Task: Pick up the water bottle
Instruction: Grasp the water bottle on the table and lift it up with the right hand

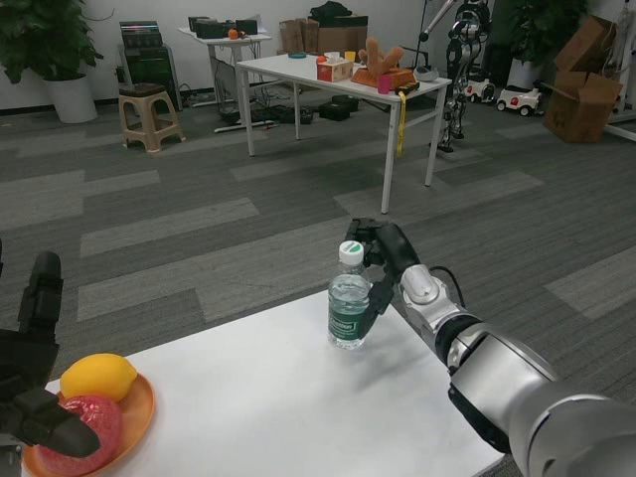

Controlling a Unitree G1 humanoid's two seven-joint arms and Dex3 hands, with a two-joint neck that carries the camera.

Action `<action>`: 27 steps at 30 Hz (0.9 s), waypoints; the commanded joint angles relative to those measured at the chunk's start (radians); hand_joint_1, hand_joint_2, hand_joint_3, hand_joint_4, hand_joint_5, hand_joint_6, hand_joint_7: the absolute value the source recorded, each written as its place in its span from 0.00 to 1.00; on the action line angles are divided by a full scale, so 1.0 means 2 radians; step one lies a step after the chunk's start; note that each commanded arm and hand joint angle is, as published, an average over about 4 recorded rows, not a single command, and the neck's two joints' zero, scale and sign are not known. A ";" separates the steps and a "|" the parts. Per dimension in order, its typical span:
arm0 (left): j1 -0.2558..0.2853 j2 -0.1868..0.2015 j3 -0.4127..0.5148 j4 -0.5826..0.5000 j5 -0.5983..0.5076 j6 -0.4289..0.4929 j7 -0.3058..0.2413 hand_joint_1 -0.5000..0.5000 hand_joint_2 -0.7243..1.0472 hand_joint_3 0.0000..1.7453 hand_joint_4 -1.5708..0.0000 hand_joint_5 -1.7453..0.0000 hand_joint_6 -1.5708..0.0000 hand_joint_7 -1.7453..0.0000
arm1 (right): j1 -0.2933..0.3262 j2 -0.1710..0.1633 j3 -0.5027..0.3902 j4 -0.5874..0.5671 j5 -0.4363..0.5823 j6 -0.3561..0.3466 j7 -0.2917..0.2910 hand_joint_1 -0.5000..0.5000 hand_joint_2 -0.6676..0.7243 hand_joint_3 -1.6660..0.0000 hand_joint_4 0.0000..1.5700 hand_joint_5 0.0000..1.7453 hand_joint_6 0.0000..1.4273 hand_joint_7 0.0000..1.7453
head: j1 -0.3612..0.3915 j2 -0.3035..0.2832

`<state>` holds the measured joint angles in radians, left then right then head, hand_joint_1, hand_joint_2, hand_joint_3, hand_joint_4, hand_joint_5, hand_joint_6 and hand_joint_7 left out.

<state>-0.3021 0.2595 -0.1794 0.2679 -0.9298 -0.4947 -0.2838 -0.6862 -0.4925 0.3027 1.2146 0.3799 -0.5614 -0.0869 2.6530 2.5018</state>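
The water bottle [349, 302] stands upright on the white table [268, 397], near its far edge; it is clear plastic with a white cap and a green label. My right hand [382, 261] is directly to the right of the bottle and slightly behind it. Its fingers are spread, with some beside the cap and one lying against the bottle's right side. No finger crosses the front of the bottle. My left hand [32, 373] waits at the table's near left corner and holds nothing.
An orange plate [139, 409] with a yellow fruit [97, 377] and a red fruit [87, 421] sits at the near left, partly under my left hand. Beyond the table is grey carpet, with another white table [298, 70] carrying clutter far back.
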 commanded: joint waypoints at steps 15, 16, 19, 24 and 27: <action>0.000 0.001 0.003 0.004 -0.001 -0.001 -0.001 0.02 0.00 0.05 1.00 1.00 1.00 1.00 | 0.025 0.004 0.010 -0.032 0.003 0.004 0.016 0.04 0.95 1.00 0.17 0.37 0.00 0.38 | 0.004 -0.003; 0.000 0.001 0.003 0.004 -0.001 -0.001 -0.001 0.02 0.00 0.05 1.00 1.00 1.00 1.00 | 0.027 0.005 0.012 -0.035 0.003 0.004 0.017 0.04 0.95 1.00 0.15 0.35 0.00 0.37 | 0.004 -0.003; 0.000 0.001 0.003 0.004 -0.001 -0.001 -0.001 0.02 0.00 0.04 1.00 1.00 1.00 1.00 | 0.029 0.007 0.017 -0.037 0.003 0.004 0.018 0.04 0.98 1.00 0.13 0.28 0.00 0.36 | 0.004 -0.004; 0.000 0.001 0.003 0.004 -0.001 -0.001 -0.001 0.02 0.00 0.01 1.00 1.00 1.00 1.00 | 0.035 0.012 0.023 -0.037 0.003 0.004 0.018 0.04 0.95 1.00 0.13 0.28 0.00 0.33 | 0.004 -0.008; 0.001 0.001 0.003 0.004 -0.001 -0.001 -0.001 0.02 0.00 0.04 1.00 1.00 1.00 1.00 | 0.039 0.015 0.025 -0.037 0.003 0.004 0.018 0.04 0.95 1.00 0.13 0.28 0.00 0.32 | 0.004 -0.009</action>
<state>-0.3021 0.2594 -0.1783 0.2684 -0.9301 -0.4947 -0.2837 -0.6250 -0.4706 0.3489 1.1449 0.3802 -0.5603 -0.0485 2.6607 2.4851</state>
